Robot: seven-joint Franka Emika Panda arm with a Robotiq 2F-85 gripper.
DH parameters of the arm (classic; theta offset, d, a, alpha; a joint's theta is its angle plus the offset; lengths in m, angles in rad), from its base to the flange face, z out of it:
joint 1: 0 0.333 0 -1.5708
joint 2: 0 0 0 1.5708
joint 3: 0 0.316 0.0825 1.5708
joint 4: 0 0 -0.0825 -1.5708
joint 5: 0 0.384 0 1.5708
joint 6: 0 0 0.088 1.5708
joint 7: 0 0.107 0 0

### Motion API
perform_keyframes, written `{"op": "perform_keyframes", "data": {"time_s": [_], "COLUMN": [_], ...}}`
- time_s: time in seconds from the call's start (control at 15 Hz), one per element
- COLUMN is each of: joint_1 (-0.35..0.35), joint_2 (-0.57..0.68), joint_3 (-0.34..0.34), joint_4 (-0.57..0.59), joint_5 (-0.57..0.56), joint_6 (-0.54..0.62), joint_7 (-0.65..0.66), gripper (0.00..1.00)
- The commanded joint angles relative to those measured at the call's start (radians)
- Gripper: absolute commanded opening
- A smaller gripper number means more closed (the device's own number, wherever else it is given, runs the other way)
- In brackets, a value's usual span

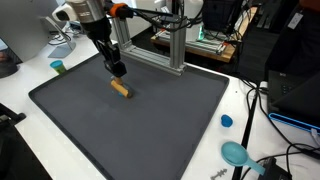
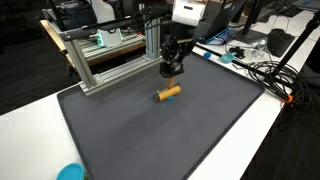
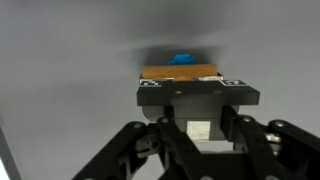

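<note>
Fingers closed on orange block [image 1: 121, 88], over dark mat [image 1: 170, 120]

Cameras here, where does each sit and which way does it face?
Exterior view: high off a mat corner, looking down across it; arm and hand show above the orange block.
Exterior view: raised off another corner, facing the metal frame; arm and hand show.
Wrist view: on the wrist, looking down past the hand at the block.
Shared: all show hand and block.

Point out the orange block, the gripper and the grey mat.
orange block [image 1: 120, 88], in an exterior view, middle of its body.
gripper [image 1: 117, 72], in an exterior view, between its fingertips.
grey mat [image 1: 150, 130], in an exterior view, bare middle.
</note>
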Motion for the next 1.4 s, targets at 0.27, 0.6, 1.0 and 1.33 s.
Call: {"op": "perform_keyframes", "data": {"time_s": [0.27, 0.6, 1.0, 1.33], "joint_1": [-0.013, -0.041, -0.031, -0.012], "joint_2": [0.042, 0.05, 0.071, 0.092], "joint_3": [0.003, 0.008, -0.005, -0.009], "joint_4": [0.014, 0.028, 0.053, 0.07], "joint_5": [0.016, 0.055, 0.029, 0.002], "joint_6": [-0.065, -0.092, -0.139, -0.162], "joint_7": [-0.058, -0.133, -0.129, -0.103], "gripper": [0.21, 0.21, 0.21, 0.21]}}
